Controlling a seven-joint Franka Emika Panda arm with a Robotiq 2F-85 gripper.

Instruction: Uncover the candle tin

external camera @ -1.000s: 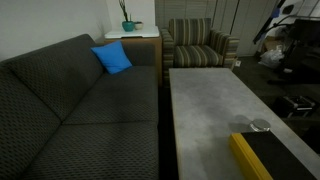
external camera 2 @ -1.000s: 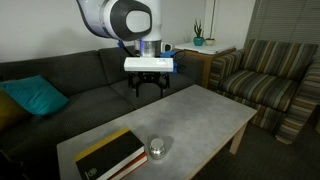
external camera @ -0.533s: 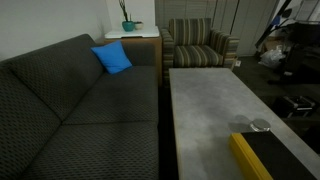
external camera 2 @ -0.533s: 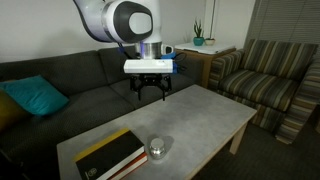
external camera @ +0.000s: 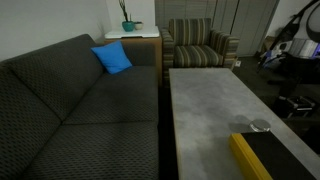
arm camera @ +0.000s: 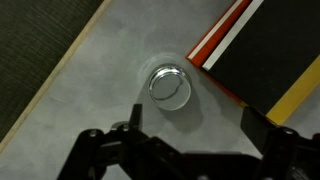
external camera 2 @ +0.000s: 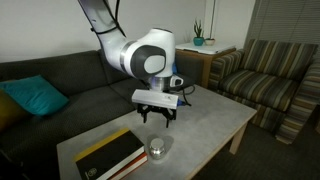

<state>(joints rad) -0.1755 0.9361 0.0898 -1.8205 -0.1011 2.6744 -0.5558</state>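
Observation:
The candle tin (external camera 2: 159, 150) is a small round silvery tin with its flat lid on, standing on the grey table (external camera 2: 205, 115) beside a stack of two books. It also shows in an exterior view (external camera: 261, 126) and in the wrist view (arm camera: 168, 85). My gripper (external camera 2: 157, 118) hangs open and empty above the table, well above and a little behind the tin. In the wrist view the gripper (arm camera: 195, 125) has its jaws spread wide, with the tin just ahead of them.
A black book with a yellow spine lies on a red one right next to the tin, also in the wrist view (arm camera: 265, 55). A dark sofa (external camera: 70, 110) runs along the table. A striped armchair (external camera 2: 265, 75) stands past the table's end.
My arm has come mostly straight down, bringing the open gripper nearer, but still well above the tin. The tin and books have not moved.

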